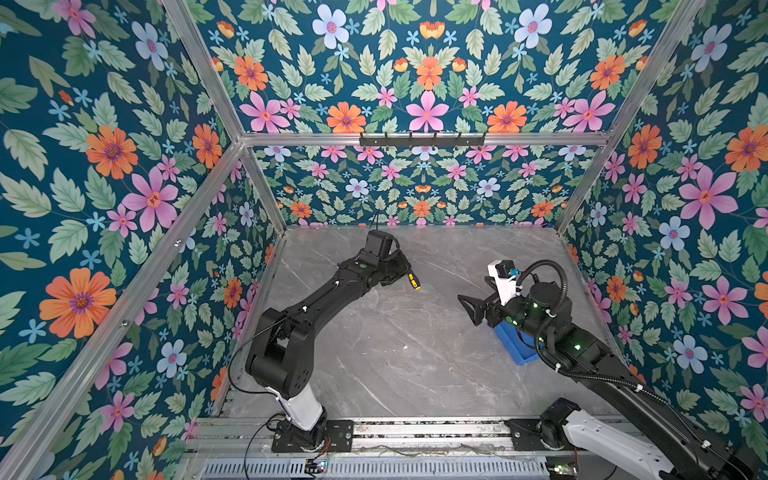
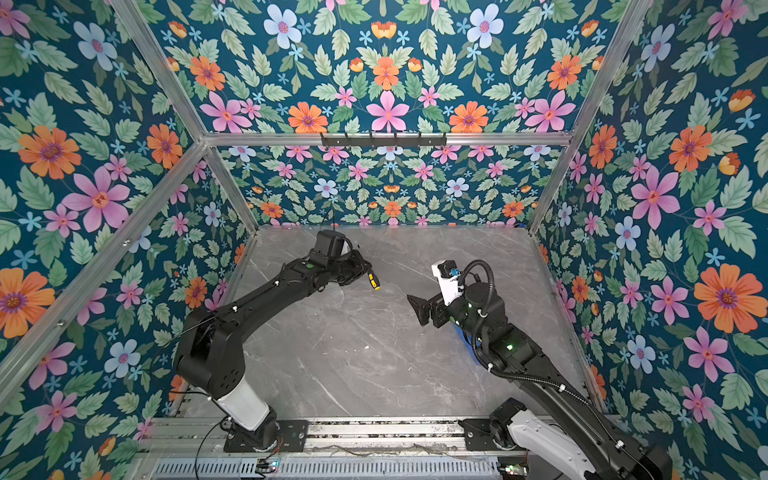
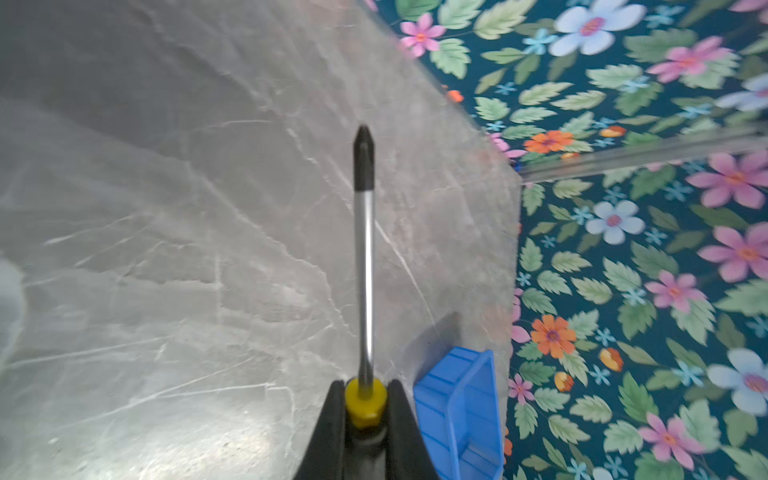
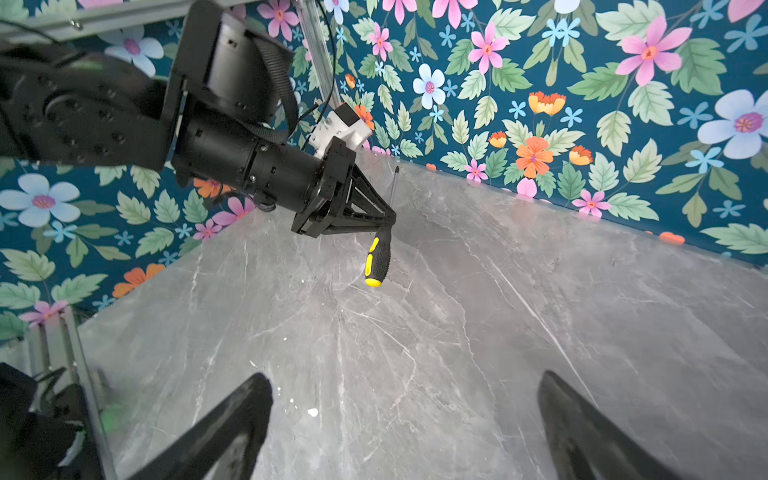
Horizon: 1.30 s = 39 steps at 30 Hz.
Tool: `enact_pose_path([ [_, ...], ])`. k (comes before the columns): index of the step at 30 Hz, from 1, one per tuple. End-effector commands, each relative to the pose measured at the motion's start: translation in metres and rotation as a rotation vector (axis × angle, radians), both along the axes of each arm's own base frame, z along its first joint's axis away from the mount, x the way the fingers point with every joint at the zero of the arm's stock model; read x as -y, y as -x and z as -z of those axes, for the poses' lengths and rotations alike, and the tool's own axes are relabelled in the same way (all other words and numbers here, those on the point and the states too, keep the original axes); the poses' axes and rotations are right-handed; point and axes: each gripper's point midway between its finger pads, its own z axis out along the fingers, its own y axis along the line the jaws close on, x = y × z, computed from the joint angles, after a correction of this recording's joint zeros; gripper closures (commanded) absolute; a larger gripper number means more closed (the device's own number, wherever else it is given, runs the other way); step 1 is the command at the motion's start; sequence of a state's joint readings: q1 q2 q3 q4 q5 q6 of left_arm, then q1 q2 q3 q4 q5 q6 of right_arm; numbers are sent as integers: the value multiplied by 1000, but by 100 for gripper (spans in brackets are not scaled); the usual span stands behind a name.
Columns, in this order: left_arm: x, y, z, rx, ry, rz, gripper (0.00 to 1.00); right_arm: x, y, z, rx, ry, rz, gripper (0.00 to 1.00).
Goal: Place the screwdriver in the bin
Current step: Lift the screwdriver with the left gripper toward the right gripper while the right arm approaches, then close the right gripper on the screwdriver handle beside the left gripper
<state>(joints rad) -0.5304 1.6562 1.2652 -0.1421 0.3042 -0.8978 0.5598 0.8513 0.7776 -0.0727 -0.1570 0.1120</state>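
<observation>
My left gripper hangs above the middle of the table, shut on the screwdriver at the neck of its yellow-and-black handle. In the left wrist view the two fingers pinch the yellow collar, and the silver shaft with its dark tip points away from the camera. The right wrist view has the handle hanging below the left gripper. The blue bin sits near the right wall, mostly hidden under my right arm; one end of it shows in the left wrist view. My right gripper stands open and empty, facing left.
The grey marble tabletop is walled by floral panels on three sides, with aluminium posts at the corners. A black hook rail hangs high on the back wall. A small white speck lies on the table near its middle, to the left of my right gripper.
</observation>
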Motion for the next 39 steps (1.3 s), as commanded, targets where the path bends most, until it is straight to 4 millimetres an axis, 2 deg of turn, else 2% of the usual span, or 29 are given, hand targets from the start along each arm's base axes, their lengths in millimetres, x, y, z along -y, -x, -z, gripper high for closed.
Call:
enact_pose_path([
  [1, 23, -3, -48, 263, 94, 108, 100, 0, 0, -16, -39, -139, -6, 1],
  [4, 34, 11, -73, 405, 196, 191, 100, 1, -2, -21, -70, -212, -18, 1],
  [8, 52, 44, -108, 606, 364, 352, 100, 0, -8, -30, -110, -327, -39, 1],
  [16, 72, 99, -149, 830, 587, 561, 100, 1, -18, -31, -187, -463, -53, 6],
  [23, 88, 120, -160, 843, 644, 665, 100, -2, -20, -28, -218, -491, -69, 20],
  [29, 96, 132, -164, 832, 677, 726, 100, -14, -16, -32, -238, -506, -154, 35],
  [39, 102, 137, -165, 821, 700, 752, 100, -28, -10, -32, -274, -513, -257, 49],
])
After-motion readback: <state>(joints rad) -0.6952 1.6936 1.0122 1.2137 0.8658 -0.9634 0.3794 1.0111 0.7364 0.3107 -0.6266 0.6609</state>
